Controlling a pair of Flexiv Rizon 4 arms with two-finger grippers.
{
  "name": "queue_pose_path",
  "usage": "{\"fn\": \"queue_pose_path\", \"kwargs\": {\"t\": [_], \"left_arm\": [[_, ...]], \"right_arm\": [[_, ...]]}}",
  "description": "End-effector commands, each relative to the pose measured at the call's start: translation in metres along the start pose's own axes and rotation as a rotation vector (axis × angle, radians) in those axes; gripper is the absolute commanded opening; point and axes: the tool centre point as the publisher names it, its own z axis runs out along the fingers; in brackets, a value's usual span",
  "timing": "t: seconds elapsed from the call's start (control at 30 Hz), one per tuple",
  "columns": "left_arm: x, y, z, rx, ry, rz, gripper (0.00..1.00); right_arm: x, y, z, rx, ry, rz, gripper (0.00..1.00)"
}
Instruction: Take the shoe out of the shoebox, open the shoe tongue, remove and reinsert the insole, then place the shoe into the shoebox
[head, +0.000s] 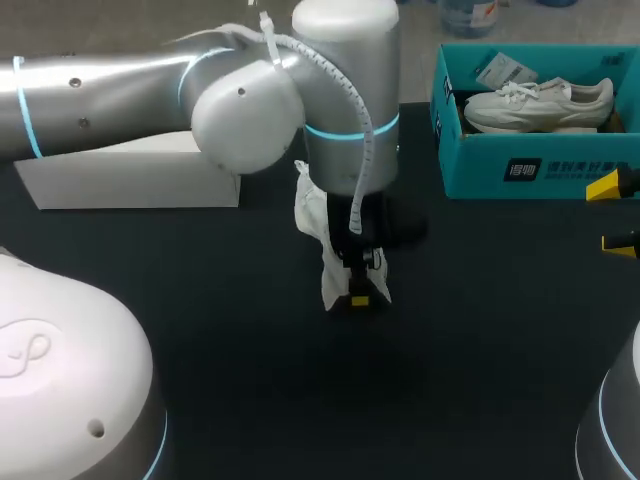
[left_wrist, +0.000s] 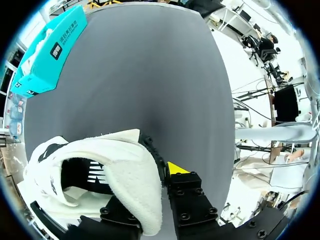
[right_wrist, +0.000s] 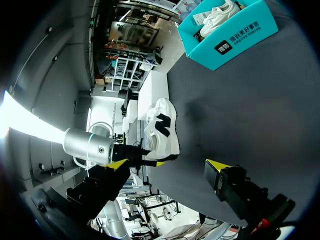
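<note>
Viewing the head view from left to right, you find a dark table (head: 200, 330) with a matte, even surface that carries every item. Count on it one white box lid (head: 130, 175), one shoebox (head: 540, 165) and two white shoes.

1. The white box lid lies well to the left of the shoebox, near the same far edge of the table.
2. The left arm (head: 120, 100) comes in above the lid and ends left of the shoebox, with its wrist pointing down at the table.
3. The left gripper (left_wrist: 159, 175) is clamped on the held shoe (left_wrist: 125, 165). The white padded upper sits between its two fingers, and one yellow tip shows beside the fabric. This shoe bears a black mark on its side. It is outside the shoebox, to its left and nearer to you than it, clearly apart from it. You cannot tell whether the shoe touches the table.
4. The shoebox is teal and open, standing at the far right of the table. The second shoe (head: 540, 103) sits upright inside it, next to paper tags (head: 505, 70).
5. The right gripper (right_wrist: 167, 165) is just beside the shoebox on your near side, at the table's right edge. Its fingers are spread wide with nothing between them.
</note>
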Motion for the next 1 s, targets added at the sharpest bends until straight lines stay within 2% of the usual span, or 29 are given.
{"fn": "queue_pose_path", "kwargs": {"t": [0.03,0.33,0.57,0.67,1.0], "left_arm": [[0.008,0.002,-0.047,0.004,0.0,0.049,0.0],[0.027,-0.015,-0.085,-0.005,-0.045,0.105,0.0],[0.036,-0.021,-0.103,0.006,-0.08,0.115,0.0],[0.04,-0.021,-0.106,0.003,-0.115,0.106,0.0],[0.04,-0.021,-0.106,0.003,-0.115,0.106,0.0]], "right_arm": [[0.0,-0.01,-0.003,-0.034,-0.003,0.002,1.0],[0.0,-0.01,-0.003,-0.034,-0.003,0.002,1.0],[0.0,-0.01,-0.003,-0.034,-0.003,0.002,1.0],[0.0,-0.01,-0.003,-0.034,-0.003,0.002,1.0],[0.0,-0.01,-0.003,-0.034,-0.003,0.002,1.0]]}}
